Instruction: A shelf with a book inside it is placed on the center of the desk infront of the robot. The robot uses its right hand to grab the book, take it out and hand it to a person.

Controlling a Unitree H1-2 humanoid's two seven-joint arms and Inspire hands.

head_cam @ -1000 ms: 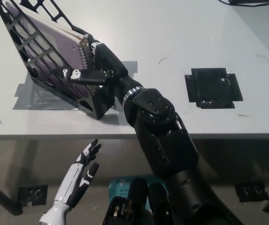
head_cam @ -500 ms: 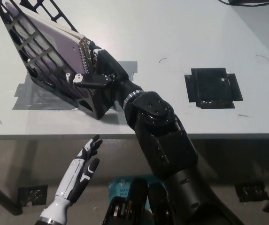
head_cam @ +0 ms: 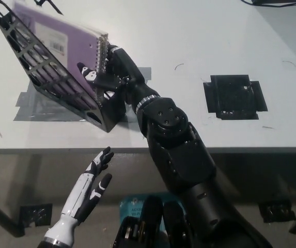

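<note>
head view: black right hand grasps purple spiral-bound book in latticed shelf; white left hand released.

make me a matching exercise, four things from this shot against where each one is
Things:
1. purple spiral-bound book
2. black lattice shelf
3. white left hand
4. black taped square patch

Places:
A. below the desk edge, lower left, open
B. on the desk, right of the black right hand
C. taped to the desk, upper left
D. in the shelf, gripped at its spiral edge

Pairs: 1-D, 2-C, 3-A, 4-B
</note>
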